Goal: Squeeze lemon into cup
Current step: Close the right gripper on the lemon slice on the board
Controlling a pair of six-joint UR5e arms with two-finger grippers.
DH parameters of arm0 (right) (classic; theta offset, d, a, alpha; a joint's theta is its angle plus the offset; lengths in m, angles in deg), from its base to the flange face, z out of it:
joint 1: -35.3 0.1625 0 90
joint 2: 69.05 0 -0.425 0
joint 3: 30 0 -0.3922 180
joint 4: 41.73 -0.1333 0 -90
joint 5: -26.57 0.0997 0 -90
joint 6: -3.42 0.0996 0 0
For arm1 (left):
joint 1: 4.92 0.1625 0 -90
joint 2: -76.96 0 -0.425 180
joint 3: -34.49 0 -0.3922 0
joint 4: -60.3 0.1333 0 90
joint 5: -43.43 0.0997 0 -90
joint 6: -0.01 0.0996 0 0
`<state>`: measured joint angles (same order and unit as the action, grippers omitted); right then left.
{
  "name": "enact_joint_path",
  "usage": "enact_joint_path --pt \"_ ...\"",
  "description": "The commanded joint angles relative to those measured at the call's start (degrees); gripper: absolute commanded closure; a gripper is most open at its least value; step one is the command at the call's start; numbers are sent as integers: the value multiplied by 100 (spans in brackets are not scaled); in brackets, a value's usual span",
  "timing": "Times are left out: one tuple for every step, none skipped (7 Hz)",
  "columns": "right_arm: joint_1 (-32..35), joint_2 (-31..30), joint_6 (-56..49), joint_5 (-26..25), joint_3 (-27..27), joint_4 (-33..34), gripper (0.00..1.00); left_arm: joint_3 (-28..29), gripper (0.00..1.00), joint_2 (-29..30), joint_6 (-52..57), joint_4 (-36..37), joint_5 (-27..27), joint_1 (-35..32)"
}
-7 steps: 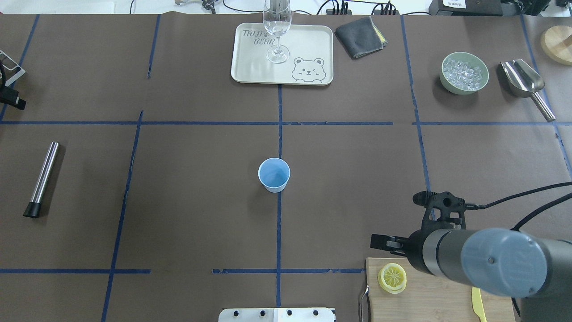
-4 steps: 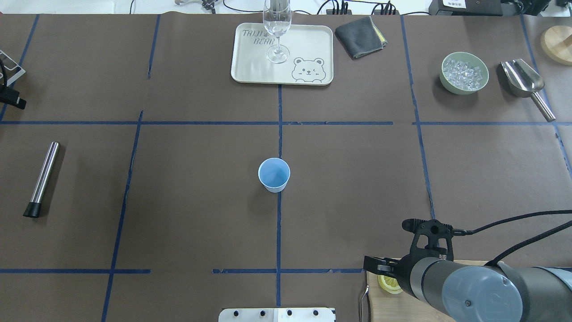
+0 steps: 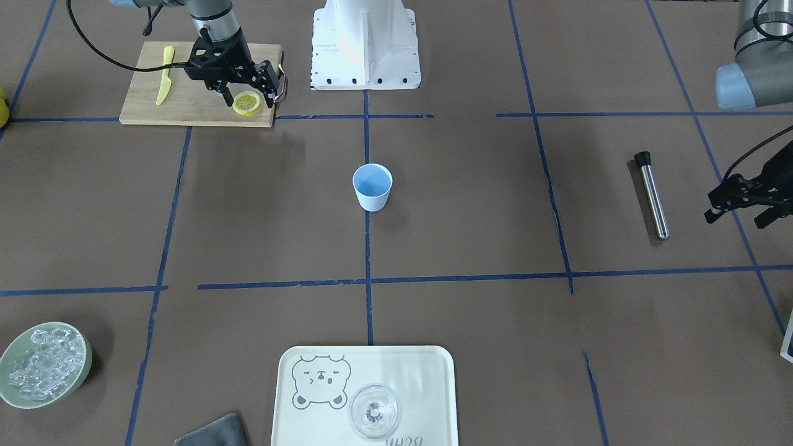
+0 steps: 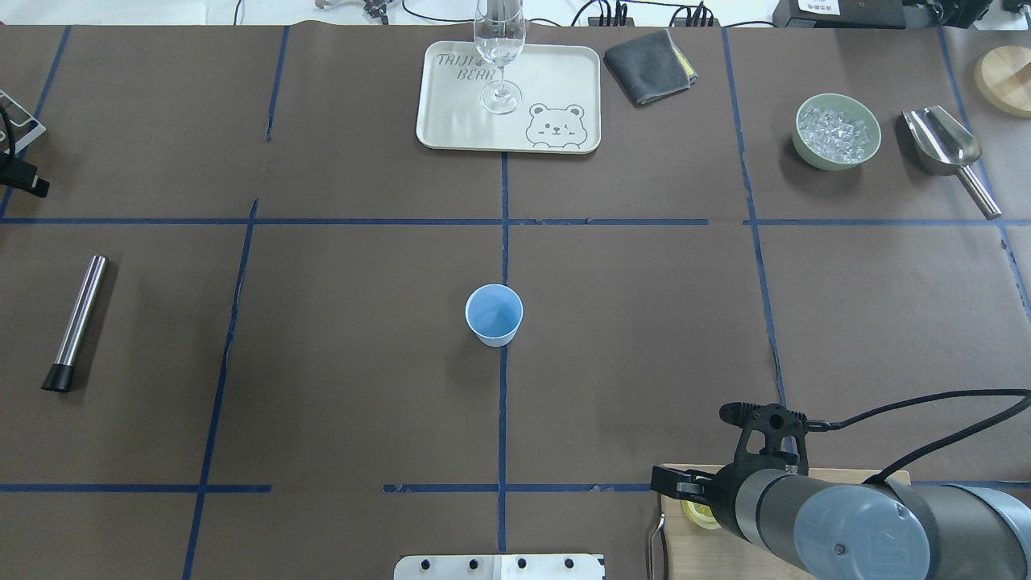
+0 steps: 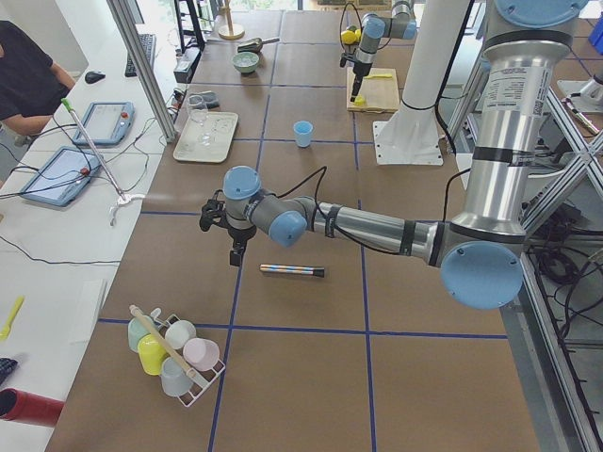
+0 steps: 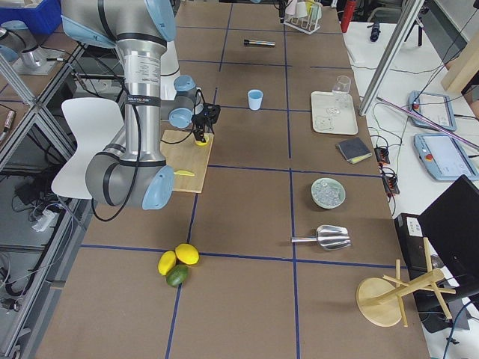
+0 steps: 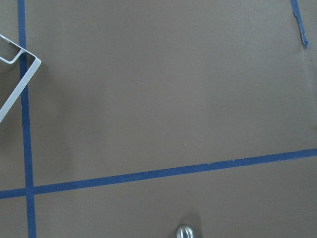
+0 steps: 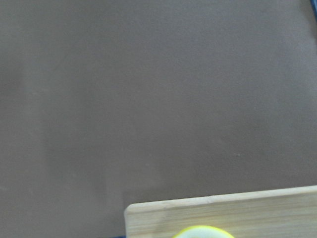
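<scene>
I have the right arm's fingers (image 3: pixel 270 87) spread and low over the lemon (image 3: pixel 248 103), one on each side of it. I can't tell from here whether either one touches the rind. The lemon lies cut face up on the cutting board (image 3: pixel 186 108), near the board's corner closest to the cup (image 3: pixel 372 186). The cup stands upright mid-tabletop on a blue tape line, well apart from the board.

I expect the lemon to be light and soft, with a wet face and a slick rind. I'd take it across its widest part, on the rind and not the cut face. A gentle pinch should do for the lift, and I'd save the hard squeeze for over the cup, since it could squirt sideways out of a tight grip. The cup looks like thin plastic and nothing holds it, so a nudge would tip it.

The tabletop (image 3: pixel 495 204) is flat, matte brown sheeting gridded in blue tape. A yellow knife (image 3: pixel 164 83) lies on the board, on the arm's other side. The tray (image 3: pixel 433 371) with its stemmed glass (image 3: pixel 374 412) and the ice bowl (image 3: pixel 12 396) sit beyond the cup. The left arm's fingers (image 3: pixel 718 204) hang spread and empty near the metal rod (image 3: pixel 652 195).
</scene>
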<state>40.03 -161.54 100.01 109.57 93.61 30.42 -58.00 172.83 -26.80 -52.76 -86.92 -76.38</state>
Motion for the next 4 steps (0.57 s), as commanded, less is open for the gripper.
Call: enact_joint_path --pt "-8 -172 0 -2 -21 -25 0 -6 0 1 0 -6 0 1" --pt "-68 -163 18 -11 -21 -34 0 2 0 1 9 -6 0 1" --pt "-113 -128 35 -11 -21 -34 0 11 0 -7 9 -6 0 1" --pt "-165 -119 44 -20 -21 -34 0 2 0 1 9 -6 0 1"
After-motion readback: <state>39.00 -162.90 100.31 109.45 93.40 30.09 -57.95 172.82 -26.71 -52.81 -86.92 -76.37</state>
